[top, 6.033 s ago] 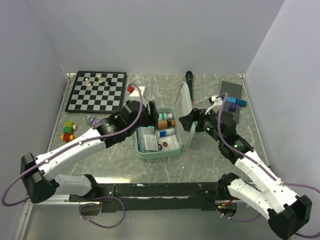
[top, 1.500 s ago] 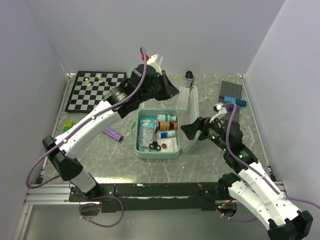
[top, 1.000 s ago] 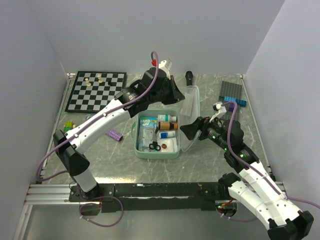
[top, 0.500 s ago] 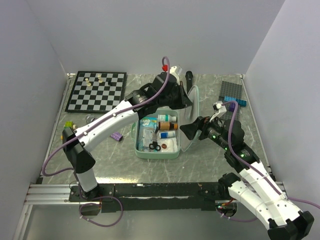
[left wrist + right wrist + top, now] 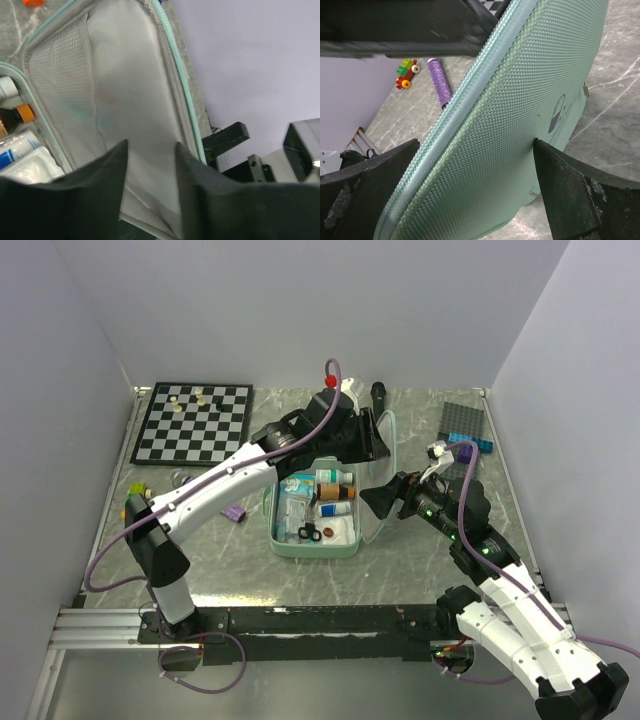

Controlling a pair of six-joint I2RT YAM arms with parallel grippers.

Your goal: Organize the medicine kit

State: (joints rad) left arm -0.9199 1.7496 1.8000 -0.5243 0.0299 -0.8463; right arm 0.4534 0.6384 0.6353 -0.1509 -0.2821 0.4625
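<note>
The mint-green medicine kit (image 5: pixel 282 540) lies open mid-table, its lid (image 5: pixel 388 435) standing upright on the right. Bottles (image 5: pixel 335 478), a blue-white tube (image 5: pixel 335 507), scissors (image 5: pixel 308 532) and packets lie in the tray. My left gripper (image 5: pixel 372 443) is open at the lid's inner side; in the left wrist view its gripper (image 5: pixel 150 150) frames the pale grey lining (image 5: pixel 130 80), with nothing between the fingers. My right gripper (image 5: pixel 382 502) is open against the lid's outer face; in the right wrist view the gripper (image 5: pixel 470 170) spans the textured lid (image 5: pixel 520 95) with its pill logo (image 5: pixel 556 114).
A chessboard (image 5: pixel 193 422) lies back left. A purple tube (image 5: pixel 232 512) and a small brick toy (image 5: pixel 133 502) lie left of the kit; both show in the right wrist view, the tube (image 5: pixel 439 82) and the toy (image 5: pixel 406 72). A black microphone (image 5: pixel 379 393) and a grey baseplate (image 5: pixel 462 420) lie at the back right.
My left arm rose from the tray, then swung right across the back of the kit to the lid's inner side. The right gripper stayed at the lid.
</note>
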